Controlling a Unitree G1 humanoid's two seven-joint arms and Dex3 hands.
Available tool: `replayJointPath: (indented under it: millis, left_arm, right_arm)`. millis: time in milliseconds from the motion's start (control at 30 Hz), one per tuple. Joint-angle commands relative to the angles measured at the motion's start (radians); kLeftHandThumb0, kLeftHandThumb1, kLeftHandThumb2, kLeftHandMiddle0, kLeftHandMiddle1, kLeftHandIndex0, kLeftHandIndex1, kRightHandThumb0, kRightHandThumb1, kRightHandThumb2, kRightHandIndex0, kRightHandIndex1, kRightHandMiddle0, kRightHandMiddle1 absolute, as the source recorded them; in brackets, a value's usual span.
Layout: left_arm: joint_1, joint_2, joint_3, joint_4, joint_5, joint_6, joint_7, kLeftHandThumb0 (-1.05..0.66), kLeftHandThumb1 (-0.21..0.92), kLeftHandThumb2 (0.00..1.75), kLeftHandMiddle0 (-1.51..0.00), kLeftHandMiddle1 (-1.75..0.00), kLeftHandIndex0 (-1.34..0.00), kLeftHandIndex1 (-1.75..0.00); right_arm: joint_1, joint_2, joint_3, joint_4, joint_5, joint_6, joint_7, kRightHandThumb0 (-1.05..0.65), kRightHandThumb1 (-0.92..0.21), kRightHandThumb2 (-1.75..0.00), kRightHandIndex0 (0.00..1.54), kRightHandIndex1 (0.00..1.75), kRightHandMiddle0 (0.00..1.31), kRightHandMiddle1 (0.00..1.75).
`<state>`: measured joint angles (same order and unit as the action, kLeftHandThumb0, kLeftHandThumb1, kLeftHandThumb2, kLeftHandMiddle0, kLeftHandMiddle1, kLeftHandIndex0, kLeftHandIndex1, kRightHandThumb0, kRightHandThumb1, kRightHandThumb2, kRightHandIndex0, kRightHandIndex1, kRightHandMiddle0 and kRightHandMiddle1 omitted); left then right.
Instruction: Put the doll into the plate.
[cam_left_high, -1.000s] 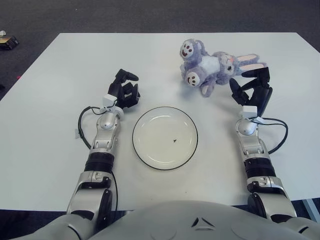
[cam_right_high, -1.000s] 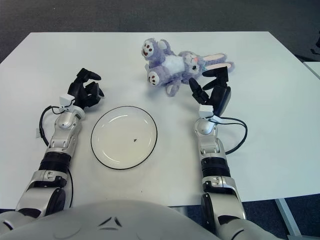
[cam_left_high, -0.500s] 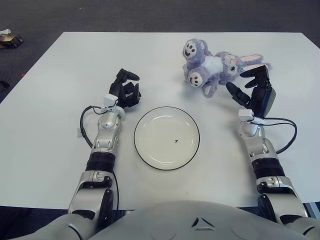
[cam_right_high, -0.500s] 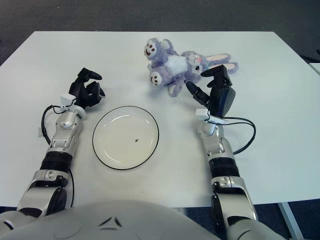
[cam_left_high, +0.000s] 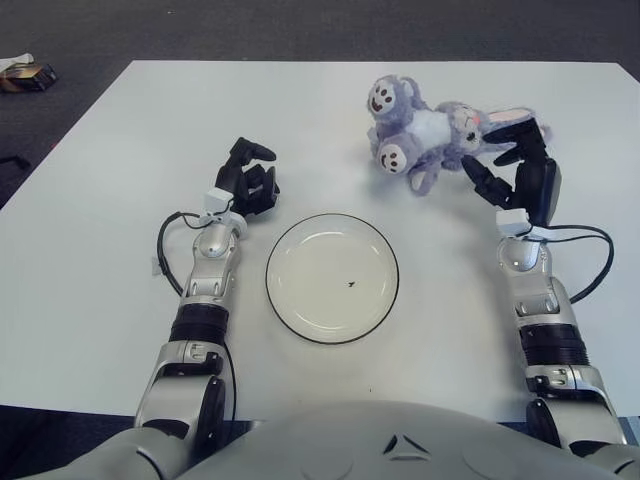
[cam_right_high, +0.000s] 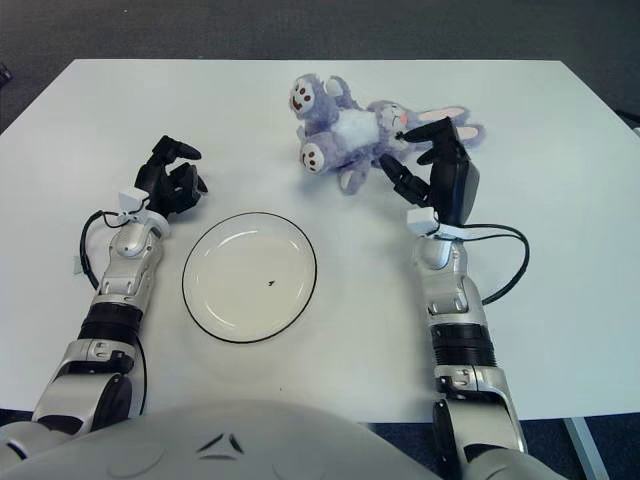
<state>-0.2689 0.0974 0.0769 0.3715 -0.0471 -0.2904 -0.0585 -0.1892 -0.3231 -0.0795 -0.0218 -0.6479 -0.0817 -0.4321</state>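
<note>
showing one doll (cam_left_high: 430, 135), one plate (cam_left_high: 285, 310).

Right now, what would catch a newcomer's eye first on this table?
Probably the purple plush bunny, lying at the far side of the white table. The right hand is open just beside its ears, not grasping it. Nearer the robot, an empty white plate sits centrally, with the left hand to its left.

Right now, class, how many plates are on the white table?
1. The plate sits on the table between the two arms, nearer than the doll. None appears hidden.
</note>
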Motion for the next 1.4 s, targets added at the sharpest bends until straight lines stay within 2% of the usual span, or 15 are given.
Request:
replayJointPath:
  millis: [0,133,233,367,600,700,733,767,800,867,933,967,1067,1300,1367]
  left_arm:
    - [0.068,-0.025,-0.006,0.039,0.008,-0.008,0.010,-0.38,0.67,0.85,-0.78,-1.75,-0.35,-1.75]
    - [0.071,-0.026,-0.009,0.033,0.012,-0.006,0.014,-0.38,0.67,0.85,-0.78,-1.75,-0.35,-1.75]
    - [0.072,-0.028,-0.009,0.030,0.014,-0.005,0.015,-0.38,0.67,0.85,-0.78,-1.75,-0.35,-1.75]
    - [0.073,-0.030,-0.009,0.029,0.018,-0.005,0.017,-0.38,0.67,0.86,-0.78,-1.75,-0.36,-1.75]
    - [0.073,-0.031,-0.009,0.031,0.023,-0.006,0.023,-0.38,0.66,0.86,-0.78,-1.75,-0.36,-1.75]
    - [0.072,-0.032,-0.011,0.033,0.024,-0.005,0.027,-0.38,0.66,0.86,-0.78,-1.75,-0.36,-1.75]
    - [0.071,-0.032,-0.011,0.034,0.025,-0.005,0.028,-0.38,0.66,0.86,-0.78,-1.75,-0.36,-1.75]
    - [0.071,-0.032,-0.011,0.035,0.026,-0.005,0.029,-0.38,0.66,0.86,-0.78,-1.75,-0.36,-1.75]
    - [0.070,-0.032,-0.012,0.035,0.026,-0.005,0.030,-0.38,0.66,0.87,-0.78,-1.75,-0.36,-1.75]
    - [0.070,-0.033,-0.013,0.036,0.027,-0.005,0.032,-0.38,0.66,0.87,-0.78,-1.75,-0.36,-1.75]
    - [0.069,-0.034,-0.013,0.037,0.028,-0.004,0.034,-0.38,0.66,0.87,-0.78,-1.75,-0.36,-1.75]
    - [0.069,-0.035,-0.014,0.037,0.028,-0.004,0.036,-0.38,0.66,0.87,-0.78,-1.75,-0.36,-1.75]
    - [0.068,-0.035,-0.014,0.037,0.029,-0.003,0.037,-0.38,0.66,0.87,-0.77,-1.75,-0.36,-1.75]
    - [0.066,-0.035,-0.015,0.038,0.030,-0.001,0.042,-0.38,0.66,0.87,-0.77,-1.75,-0.36,-1.75]
    - [0.067,-0.034,-0.016,0.036,0.033,0.002,0.046,-0.38,0.66,0.87,-0.77,-1.75,-0.36,-1.75]
  right_arm:
    - [-0.020,-0.053,0.014,-0.012,-0.104,0.042,-0.023,-0.01,-0.92,-0.33,0.44,1.51,0.31,1.41]
    - [-0.052,-0.113,0.032,0.040,-0.183,-0.006,-0.113,-0.01,-0.92,-0.33,0.43,1.51,0.30,1.42]
    - [-0.062,-0.131,0.041,0.059,-0.199,-0.023,-0.149,-0.01,-0.92,-0.33,0.42,1.53,0.31,1.41]
    - [-0.114,-0.208,0.069,0.161,-0.246,-0.126,-0.279,-0.01,-0.92,-0.34,0.40,1.56,0.33,1.39]
    - [-0.160,-0.259,0.104,0.241,-0.269,-0.181,-0.345,-0.01,-0.92,-0.35,0.38,1.58,0.30,1.41]
    - [-0.170,-0.271,0.115,0.237,-0.282,-0.148,-0.314,-0.01,-0.92,-0.37,0.37,1.58,0.28,1.45]
    - [-0.171,-0.274,0.118,0.229,-0.286,-0.127,-0.289,-0.19,-0.92,-0.33,0.31,1.27,0.23,1.23]
    - [-0.171,-0.276,0.120,0.223,-0.288,-0.113,-0.271,-0.26,-0.92,-0.32,0.31,1.12,0.23,1.12]
    - [-0.171,-0.277,0.121,0.219,-0.288,-0.105,-0.263,-0.36,-0.92,-0.29,0.32,0.89,0.23,0.96]
    - [-0.168,-0.279,0.118,0.181,-0.261,-0.058,-0.148,-0.46,-0.92,-0.28,0.31,0.64,0.22,0.79]
    - [-0.167,-0.280,0.112,0.142,-0.233,-0.009,-0.031,-0.59,-0.92,-0.27,0.27,0.29,0.21,0.53]
    - [-0.167,-0.279,0.110,0.125,-0.222,0.012,0.017,-0.64,-0.92,-0.26,0.23,0.18,0.20,0.42]
    - [-0.166,-0.276,0.105,0.097,-0.213,0.041,0.078,-0.71,-0.92,-0.25,0.16,0.06,0.18,0.28]
    - [-0.170,-0.282,0.106,0.076,-0.208,0.073,0.157,-0.76,-0.92,-0.21,0.10,0.01,0.17,0.15]
    - [-0.181,-0.297,0.112,0.093,-0.206,0.056,0.170,-0.77,-0.92,-0.20,0.09,0.00,0.17,0.14]
